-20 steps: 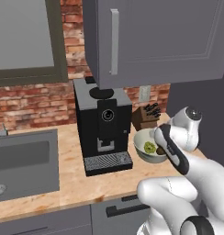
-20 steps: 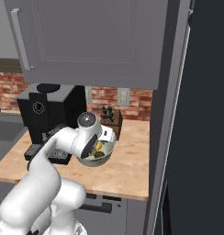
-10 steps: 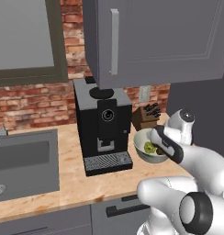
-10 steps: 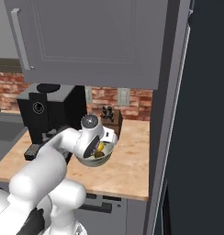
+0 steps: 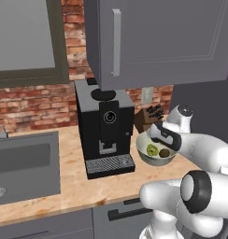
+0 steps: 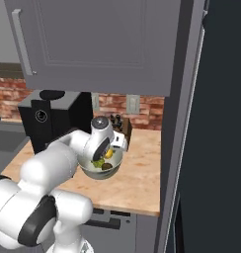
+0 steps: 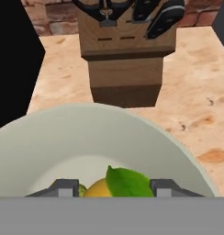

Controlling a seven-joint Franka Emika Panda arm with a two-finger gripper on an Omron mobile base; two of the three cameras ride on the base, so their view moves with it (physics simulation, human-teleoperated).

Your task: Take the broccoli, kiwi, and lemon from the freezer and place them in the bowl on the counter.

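The gripper [image 7: 112,186] is pinching the lemon [image 7: 101,189] low over the bowl [image 7: 49,137], having descended closer; release is completing the task.

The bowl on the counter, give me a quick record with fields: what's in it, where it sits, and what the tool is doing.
bowl: pale grey-green bowl on the counter, right of the black coffee machine
contents: broccoli, kiwi
lemon: yellow lemon with a green leaf, between the tool's tips in the hand view, inside the bowl
tool: tool low over the bowl, jaws around the lemon; released or not, unclear
behind bowl: wooden knife block against the brick wall
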